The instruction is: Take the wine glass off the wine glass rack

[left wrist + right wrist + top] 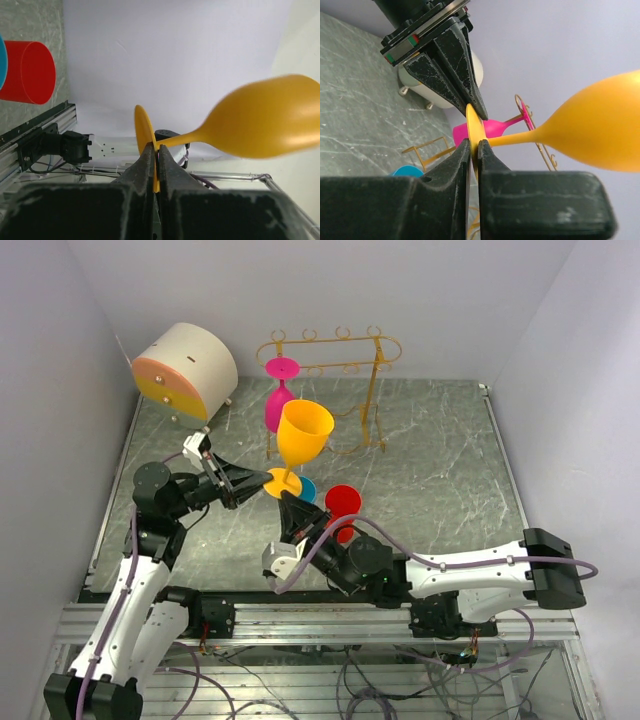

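Glassware: orange wine glass (303, 435) | held upright above the counter (430, 470), clear of the wine glass rack (378, 400) | foot clamped by left tool (260, 488) and right tool (285, 497) | pink wine glass (277, 410) hung inverted on rack

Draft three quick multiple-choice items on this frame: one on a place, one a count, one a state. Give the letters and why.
1. Where is the pink wine glass?
A) hanging bowl-down at the left end of the wine glass rack
B) standing upright beside the rack
C) held by a gripper

2. How many glasses hang on the rack?
A) none
B) one
C) three

3. What grips the foot of the orange wine glass?
A) nothing
B) only one gripper
C) the left gripper and the right gripper

Key:
1 A, its foot is up at the top rail.
2 B, only the pink one hangs.
3 C, each wrist view shows fingers closed on the foot.
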`<state>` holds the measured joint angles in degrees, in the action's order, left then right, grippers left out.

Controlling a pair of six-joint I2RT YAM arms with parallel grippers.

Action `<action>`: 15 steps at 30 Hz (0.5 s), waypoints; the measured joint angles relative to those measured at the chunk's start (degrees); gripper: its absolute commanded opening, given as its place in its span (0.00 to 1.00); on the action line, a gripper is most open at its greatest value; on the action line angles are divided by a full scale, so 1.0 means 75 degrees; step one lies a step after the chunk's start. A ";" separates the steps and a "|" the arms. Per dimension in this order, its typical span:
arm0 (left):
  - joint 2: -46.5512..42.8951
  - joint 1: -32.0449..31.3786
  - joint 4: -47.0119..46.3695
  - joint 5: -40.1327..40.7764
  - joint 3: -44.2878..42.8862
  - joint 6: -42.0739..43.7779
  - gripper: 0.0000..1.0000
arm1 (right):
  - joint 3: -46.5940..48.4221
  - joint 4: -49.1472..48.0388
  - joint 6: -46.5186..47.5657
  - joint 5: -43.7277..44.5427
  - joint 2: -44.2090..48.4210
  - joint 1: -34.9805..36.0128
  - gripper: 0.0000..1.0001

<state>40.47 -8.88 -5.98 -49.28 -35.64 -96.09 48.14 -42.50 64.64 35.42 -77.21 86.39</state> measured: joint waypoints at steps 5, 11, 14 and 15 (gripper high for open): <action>-0.0041 -0.0061 -0.0918 0.0029 0.0455 -0.0128 0.07 | -0.0006 0.0871 -0.0731 0.0338 0.0490 0.0122 0.35; 0.0079 -0.0058 -0.2340 0.0306 0.1294 -0.0326 0.07 | 0.0393 0.3296 -0.2763 0.1279 0.1690 0.0265 0.36; 0.0321 -0.0058 -0.2964 0.0402 0.1550 -0.0291 0.07 | 0.0877 0.4841 -0.4089 0.1638 0.2235 0.0271 0.36; 0.0399 -0.0058 -0.3107 0.0408 0.1591 -0.0219 0.07 | 0.1131 0.5426 -0.4581 0.1813 0.2375 0.0268 0.37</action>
<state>43.46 -9.32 -29.28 -46.22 -23.70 -97.73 56.62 -1.80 30.28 49.01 -59.40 88.40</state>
